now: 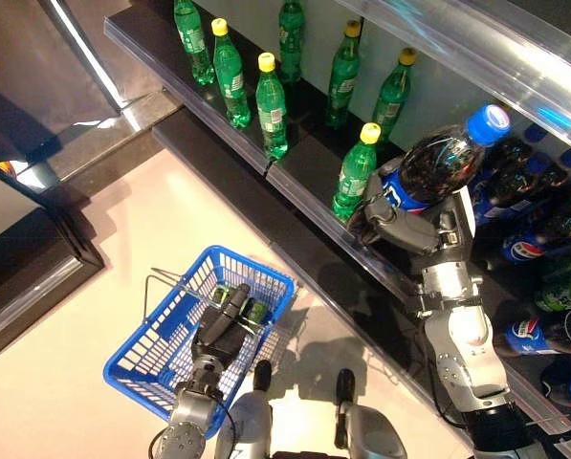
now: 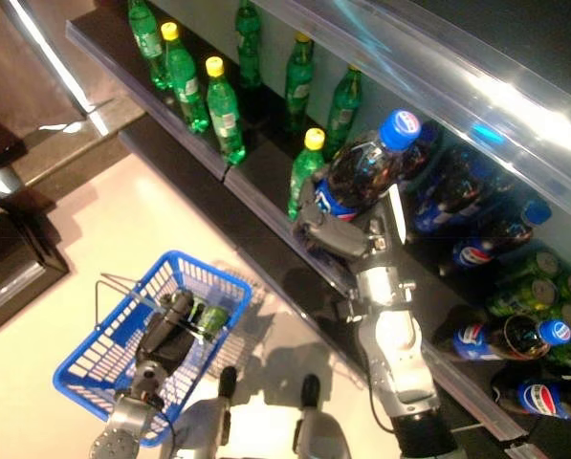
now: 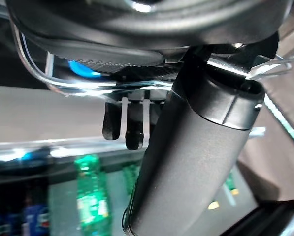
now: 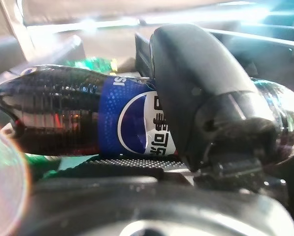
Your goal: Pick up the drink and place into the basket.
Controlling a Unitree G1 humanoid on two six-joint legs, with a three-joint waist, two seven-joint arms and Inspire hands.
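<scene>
My right hand is closing on a dark cola bottle with a blue cap and blue label, tilted just above the shelf's front edge. The right wrist view shows the thumb curled across the bottle. A blue plastic basket hangs low on the left above the pale floor, with a couple of green drinks inside. My left hand sits over the basket; in the left wrist view the wire handle runs under its palm, with the thumb closed beside it.
Several green bottles with yellow caps stand along the dark shelf; one stands right beside the tilted bottle. More cola bottles lie and stand at the right. A clear shelf edge overhangs above.
</scene>
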